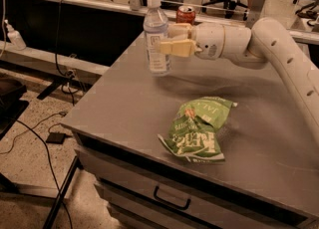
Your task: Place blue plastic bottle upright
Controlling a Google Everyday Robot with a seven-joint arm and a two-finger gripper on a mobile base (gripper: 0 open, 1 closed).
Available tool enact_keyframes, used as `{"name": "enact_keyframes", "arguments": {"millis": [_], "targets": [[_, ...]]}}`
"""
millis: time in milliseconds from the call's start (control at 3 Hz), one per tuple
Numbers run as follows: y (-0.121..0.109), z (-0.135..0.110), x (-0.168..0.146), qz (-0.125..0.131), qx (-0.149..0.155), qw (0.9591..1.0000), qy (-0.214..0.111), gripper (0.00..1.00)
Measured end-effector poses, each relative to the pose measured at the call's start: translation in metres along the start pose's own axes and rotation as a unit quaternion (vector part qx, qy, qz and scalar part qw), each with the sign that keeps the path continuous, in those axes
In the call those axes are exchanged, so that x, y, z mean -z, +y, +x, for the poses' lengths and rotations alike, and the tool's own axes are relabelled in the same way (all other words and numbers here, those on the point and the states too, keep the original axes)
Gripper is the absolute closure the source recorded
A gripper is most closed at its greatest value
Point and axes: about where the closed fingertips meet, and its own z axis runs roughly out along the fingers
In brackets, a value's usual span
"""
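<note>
gripper (pixel 173 39) around upright blue plastic bottle (pixel 155 49)

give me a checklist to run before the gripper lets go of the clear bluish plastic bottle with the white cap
1. Bottle upright: the clear bluish plastic bottle is vertical, white cap on top. Ok.
2. Grip: the gripper, over the far left part of the grey table, is closed around the bottle's middle. Ok.
3. Base resting on the table: contact is not visible. Cannot tell.
4. Red soda can: it stands behind the bottle, apart from it. Ok.
5. Green crumpled snack bag: it lies nearer the front edge, well away from the bottle. Ok.
</note>
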Motion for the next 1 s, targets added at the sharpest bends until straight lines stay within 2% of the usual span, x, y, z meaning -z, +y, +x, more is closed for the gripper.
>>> {"name": "enact_keyframes", "arguments": {"millis": [333,667,1000], "targets": [[-0.004,0.011,0.011,0.016,-0.012,0.9998,0.006,1.00],[-0.007,0.023,0.018,0.020,-0.029,0.9993,0.013,0.82],[-0.006,0.023,0.015,0.018,-0.030,0.9993,0.013,0.59]]}}
